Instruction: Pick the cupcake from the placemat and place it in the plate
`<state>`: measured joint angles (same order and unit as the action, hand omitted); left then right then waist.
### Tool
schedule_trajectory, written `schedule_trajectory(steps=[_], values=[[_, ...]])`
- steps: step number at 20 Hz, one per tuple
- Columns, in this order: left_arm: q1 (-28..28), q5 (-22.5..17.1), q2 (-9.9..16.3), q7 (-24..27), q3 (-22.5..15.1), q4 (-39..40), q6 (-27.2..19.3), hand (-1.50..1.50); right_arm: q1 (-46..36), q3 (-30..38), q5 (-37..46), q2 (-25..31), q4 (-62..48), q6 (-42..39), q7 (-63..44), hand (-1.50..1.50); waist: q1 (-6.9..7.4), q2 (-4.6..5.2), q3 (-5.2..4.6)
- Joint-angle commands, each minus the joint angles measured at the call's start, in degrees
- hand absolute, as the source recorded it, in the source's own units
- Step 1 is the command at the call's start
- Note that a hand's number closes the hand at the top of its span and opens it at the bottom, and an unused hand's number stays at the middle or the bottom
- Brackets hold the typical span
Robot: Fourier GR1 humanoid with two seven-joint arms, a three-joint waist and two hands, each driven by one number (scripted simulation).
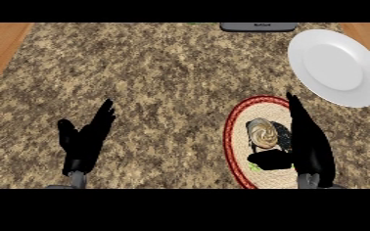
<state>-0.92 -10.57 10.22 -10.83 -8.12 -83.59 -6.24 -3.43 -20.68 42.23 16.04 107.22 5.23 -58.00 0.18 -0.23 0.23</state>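
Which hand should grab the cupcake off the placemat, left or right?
Right. The right hand is already over the placemat beside the cupcake, with the plate on its side. The left hand rests open far across the counter.

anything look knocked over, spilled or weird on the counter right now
Nothing stands out. The cupcake sits on the round red-rimmed placemat beside the right hand, and the white plate lies bare at the counter's far right. The left hand rests open at lower left.

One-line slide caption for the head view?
Right hand open beside cupcake on placemat; white plate waits empty.
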Motion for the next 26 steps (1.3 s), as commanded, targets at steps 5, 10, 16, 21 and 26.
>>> schedule_trajectory(steps=[5,10,16,21,26], values=[[0.08,1.05,-1.70,2.06,0.86,5.20,1.07,0.00,-0.57,-0.83,7.22,-3.83,-7.88,-0.56,-2.30,-1.50,-0.16,0.26,-0.25],[3.97,1.68,-1.53,-3.37,2.10,3.47,0.40,0.00,-1.96,3.47,5.02,-4.13,-9.07,-4.00,-0.33,-1.50,-0.19,0.25,-0.23],[-2.43,4.05,-4.02,0.40,-0.93,1.21,0.71,0.00,-4.11,3.64,5.99,-7.33,-17.68,-2.57,4.00,-1.50,0.11,0.27,-0.22],[-1.77,3.21,-3.35,-0.14,0.63,1.99,2.24,0.00,-4.01,3.46,4.29,-4.38,-18.83,-8.50,8.29,1.50,0.00,0.26,-0.23],[1.44,2.46,-2.96,-0.37,3.50,4.70,3.95,0.00,-2.96,1.29,10.46,-6.70,-15.94,-8.01,6.03,1.50,-0.27,0.22,-0.24]])
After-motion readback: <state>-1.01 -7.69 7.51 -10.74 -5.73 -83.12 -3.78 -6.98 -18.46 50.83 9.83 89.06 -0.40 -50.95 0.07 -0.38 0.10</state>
